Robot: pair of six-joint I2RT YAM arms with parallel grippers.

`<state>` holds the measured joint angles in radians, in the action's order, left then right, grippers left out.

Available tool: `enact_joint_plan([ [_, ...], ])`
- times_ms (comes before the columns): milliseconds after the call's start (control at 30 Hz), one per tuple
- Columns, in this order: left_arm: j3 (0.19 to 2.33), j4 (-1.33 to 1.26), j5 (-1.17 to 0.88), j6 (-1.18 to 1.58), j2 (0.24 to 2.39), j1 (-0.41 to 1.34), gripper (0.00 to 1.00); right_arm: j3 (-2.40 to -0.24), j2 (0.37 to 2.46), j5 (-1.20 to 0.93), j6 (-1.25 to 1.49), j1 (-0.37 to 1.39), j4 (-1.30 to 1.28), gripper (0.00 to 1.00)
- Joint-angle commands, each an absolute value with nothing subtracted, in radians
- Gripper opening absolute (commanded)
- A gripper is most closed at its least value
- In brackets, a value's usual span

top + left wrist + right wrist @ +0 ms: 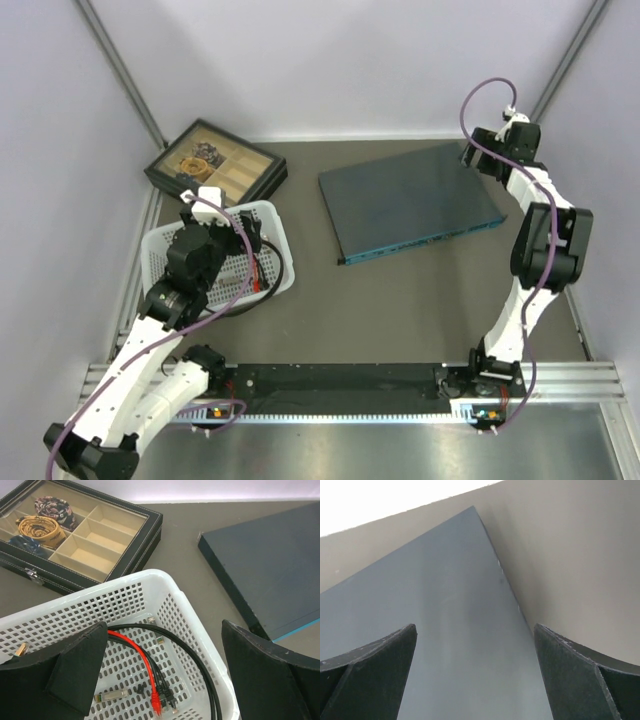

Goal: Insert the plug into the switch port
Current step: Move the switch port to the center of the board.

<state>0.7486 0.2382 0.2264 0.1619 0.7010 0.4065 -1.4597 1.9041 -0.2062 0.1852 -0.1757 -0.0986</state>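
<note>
Plugs (156,700), red/blk, in white basket (150,577) just below your L gripper (162,627), jaws open; R gripper (475,627), open, over switch (410,198).

The dark blue-grey switch (410,200) is seen lying flat mid-table, the right gripper (473,155) held at its far right corner, the left gripper (240,240) over a white perforated basket (268,208) of cables (260,272).

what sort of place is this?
Probably a lab robot test cell: plain walls on metal posts enclose a grey table, with a switch, a basket of cables and a compartment box laid out as props.
</note>
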Motion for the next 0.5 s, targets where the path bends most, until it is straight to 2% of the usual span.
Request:
enact_joint_plan([
  [0,0.738,0.175,0.239,0.123,0.713,0.396,0.99,-1.664,2.083,-0.311,0.172,-0.193,-0.113,0.99],
  [233,0.736,0.169,0.245,0.107,0.755,0.39,0.99,-1.951,2.318,-0.402,0.147,-0.193,-0.212,0.99],
  [467,0.741,0.172,0.238,0.104,0.779,0.385,0.99,-2.072,2.445,-0.596,0.134,-0.192,-0.285,0.99],
])
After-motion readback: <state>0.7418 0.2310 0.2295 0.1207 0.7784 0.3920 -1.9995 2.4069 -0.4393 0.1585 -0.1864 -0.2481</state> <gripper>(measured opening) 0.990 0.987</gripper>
